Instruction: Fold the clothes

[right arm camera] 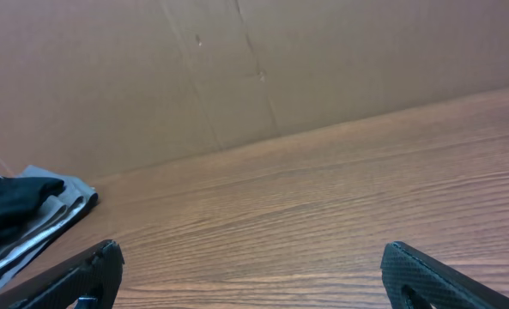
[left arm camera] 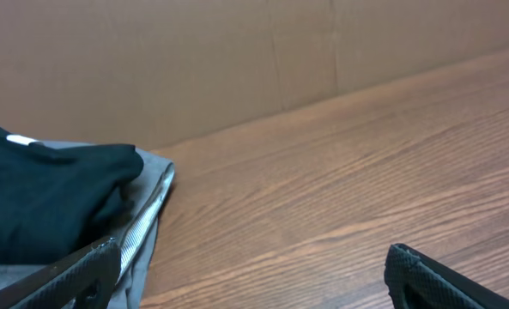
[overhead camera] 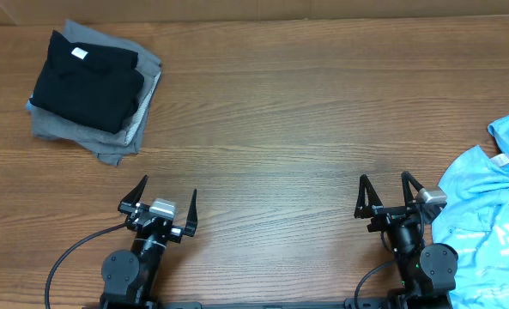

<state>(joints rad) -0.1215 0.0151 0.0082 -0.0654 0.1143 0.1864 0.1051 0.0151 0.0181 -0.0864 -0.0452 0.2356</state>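
Upper left, the folded black T-shirt [overhead camera: 87, 81] hides most of the grey trousers [overhead camera: 108, 142]. The blue shirt [overhead camera: 486, 232] runs off the right edge. The left claw [overhead camera: 168, 189] and the right claw [overhead camera: 384, 180] are spread wide.

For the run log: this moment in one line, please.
black T-shirt: folded atop grey trousers, left | light-blue shirt: unfolded, right edge | left gripper: open, empty | right gripper: open, empty
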